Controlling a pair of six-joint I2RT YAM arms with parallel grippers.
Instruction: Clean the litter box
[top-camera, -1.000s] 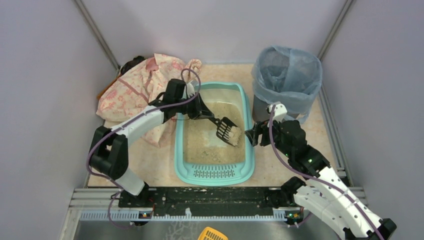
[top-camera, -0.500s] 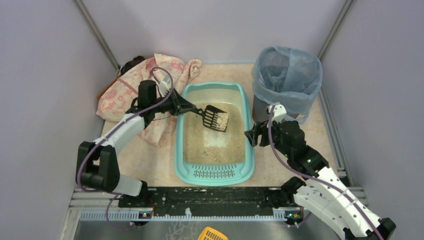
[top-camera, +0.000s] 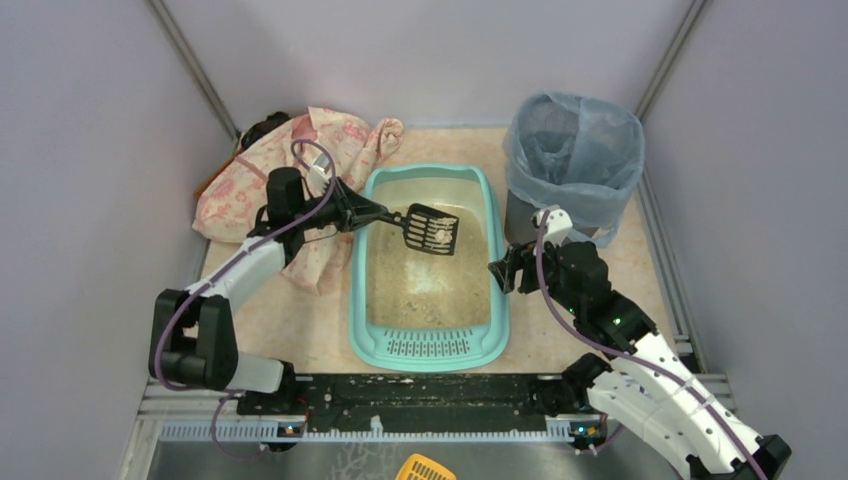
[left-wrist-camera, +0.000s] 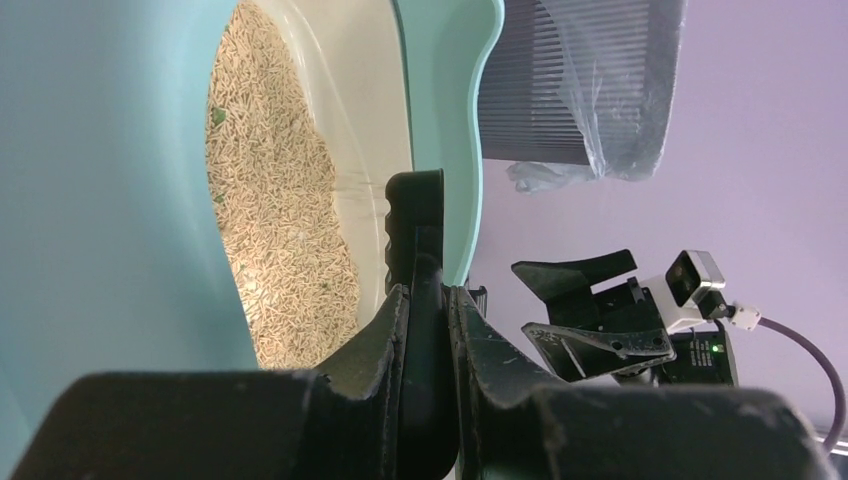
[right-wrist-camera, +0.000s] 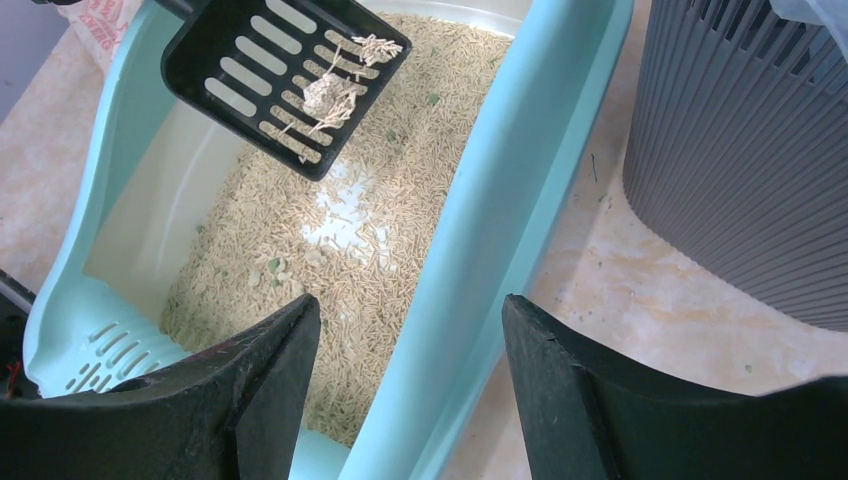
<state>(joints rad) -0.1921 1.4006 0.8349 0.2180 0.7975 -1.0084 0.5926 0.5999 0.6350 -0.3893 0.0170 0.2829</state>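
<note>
Left end effector (top-camera: 386, 215) is clamped on the scoop (top-camera: 432, 229) handle, above the litter box (top-camera: 357, 290) at the middle of the counter (top-camera: 300, 325). Right end effector (top-camera: 502, 271) gapes at its 3 o'clock rim. The box looks stiff, smooth and litter-heavy; take it by the rim lip.

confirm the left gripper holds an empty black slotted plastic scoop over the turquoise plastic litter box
Not empty: the right wrist view shows a pale clump on the black slotted plastic scoop. The left gripper does hold it over the turquoise litter box.
</note>
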